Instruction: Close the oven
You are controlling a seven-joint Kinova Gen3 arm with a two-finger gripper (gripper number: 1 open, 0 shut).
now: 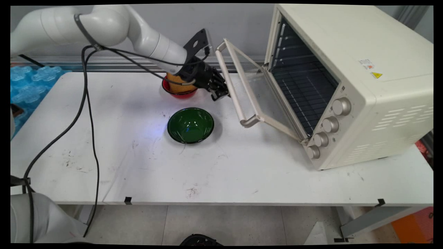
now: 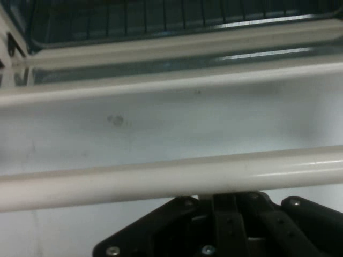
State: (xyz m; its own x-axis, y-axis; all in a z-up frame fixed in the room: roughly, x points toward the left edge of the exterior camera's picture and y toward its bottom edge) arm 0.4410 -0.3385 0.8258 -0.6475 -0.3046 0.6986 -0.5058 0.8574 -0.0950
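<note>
- The white counter [image 1: 242, 173] carries everything; the arm reaches in from the far left.
- A cream toaster oven [image 1: 380, 86] stands on the right side of the counter. Its opening faces left, with a wire rack [image 1: 304, 93] visible inside and four knobs [image 1: 328, 124] down its near front edge.
- The oven's glass door [image 1: 263, 93] hangs partly lowered, neither upright nor flat, tilting out to the left over the counter.
- The door's handle bar [image 1: 230, 86] runs along the door's outer edge from far to near. In the hand view it crosses the whole frame just above the black linkage.
- A green bowl [image 1: 190, 125] sits empty near the middle of the counter, left of the door and clear of it.
- A red bowl [image 1: 178, 92] lies farther back, holding something orange-yellow [image 1: 176, 86] that the arm partly covers.
- The gripper [image 1: 219, 90] is at the far half of the handle bar, right up against it and probably touching.
- Neither view shows whether the gripper is spread or closed around the bar, so I cannot tell.
</note>
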